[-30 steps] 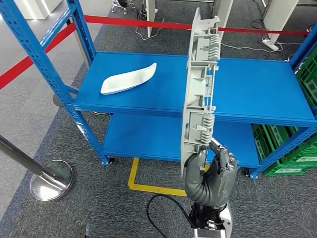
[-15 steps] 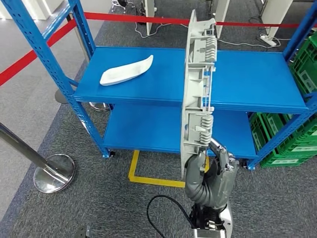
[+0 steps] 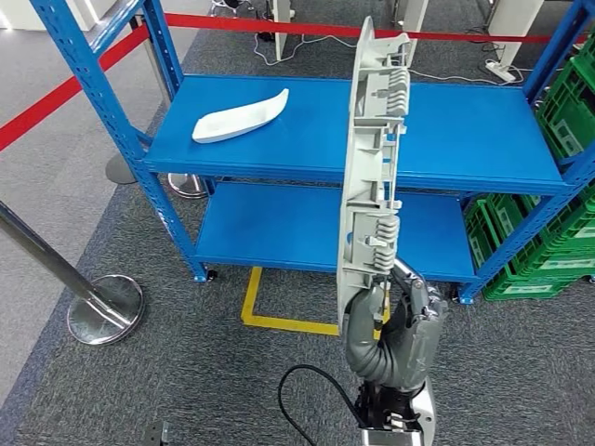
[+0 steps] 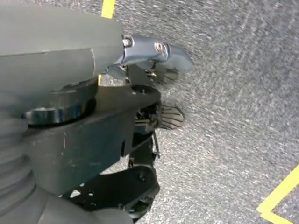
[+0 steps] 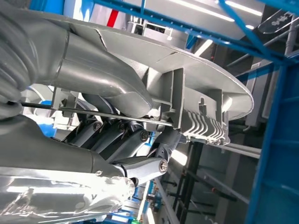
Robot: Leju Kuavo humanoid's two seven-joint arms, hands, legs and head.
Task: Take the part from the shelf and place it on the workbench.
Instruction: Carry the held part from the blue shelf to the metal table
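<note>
The right hand (image 3: 393,330) grips the lower end of the part (image 3: 370,167), a long, pale grey plastic moulding held upright on its edge in front of the shelf (image 3: 449,130). Seen from the head view, the part is narrow and gently bowed: its left side is a smooth, curved outer skin, while its right side is open and shows the inner face, with square box-like ribs, thin walls and two clusters of stacked curved fins, one near the top end and one low down just above the hand. A thin dark rod or wire runs along the ribbed side. In the right wrist view the part (image 5: 197,88) shows the same smooth oval rim, a raised rectangular bracket and a row of curved fins, with the thick grey thumb lying across its inner face and the darker fingers (image 5: 116,135) curled beneath it. The part is off the shelf, in the air above the grey carpet, nearer than the blue shelf boards. On the upper shelf board, far left, lies a second white part (image 3: 242,116), slim and curved, flat on the blue surface. The left hand (image 4: 155,84) hangs over the carpet, holding nothing; whether its fingers are spread or curled cannot be told. Green crates (image 3: 554,251) stand at the right of the shelf.
</note>
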